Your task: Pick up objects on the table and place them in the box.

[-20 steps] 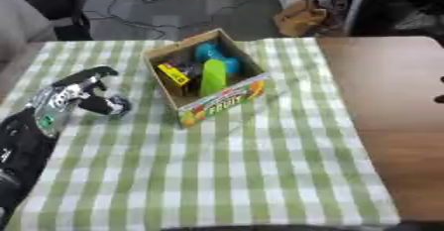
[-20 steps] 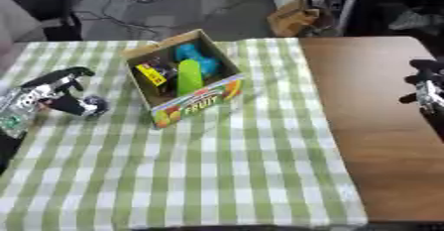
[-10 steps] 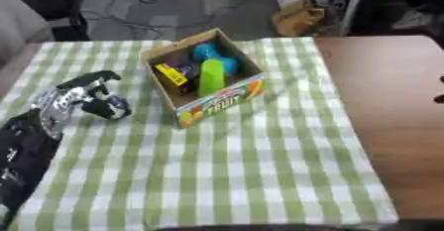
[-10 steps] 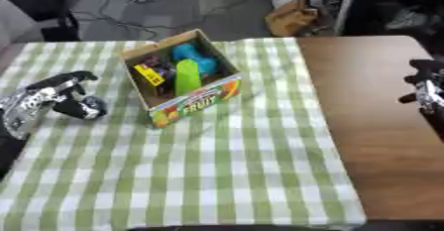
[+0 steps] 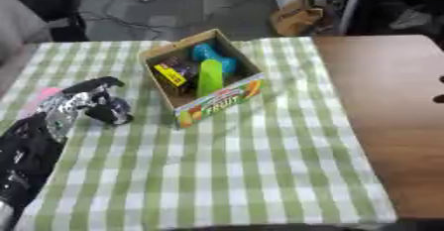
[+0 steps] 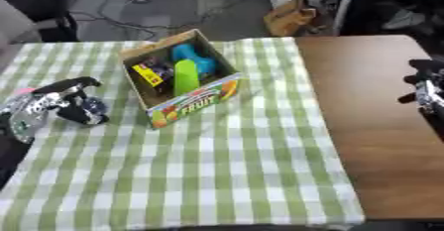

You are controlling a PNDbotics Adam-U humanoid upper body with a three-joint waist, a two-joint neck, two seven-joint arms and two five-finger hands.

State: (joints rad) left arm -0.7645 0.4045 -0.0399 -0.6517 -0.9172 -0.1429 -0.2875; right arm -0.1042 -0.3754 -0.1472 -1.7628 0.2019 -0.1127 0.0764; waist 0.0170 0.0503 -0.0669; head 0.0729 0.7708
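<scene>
Left hand [image 5: 86, 103] curls round dark round object [image 5: 111, 113] left of box [image 5: 217, 98]. Lift clear of rim, release over free corner. Right hand [image 6: 426, 87] idle; fingers unclear.

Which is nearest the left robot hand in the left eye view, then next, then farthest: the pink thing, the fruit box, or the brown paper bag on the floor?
From the left robot hand:
1. Pink thing, right beside it at the cloth's left edge.
2. Fruit box, to its right, mid-table.
3. Brown paper bag, on the floor beyond the table's far edge.
</scene>
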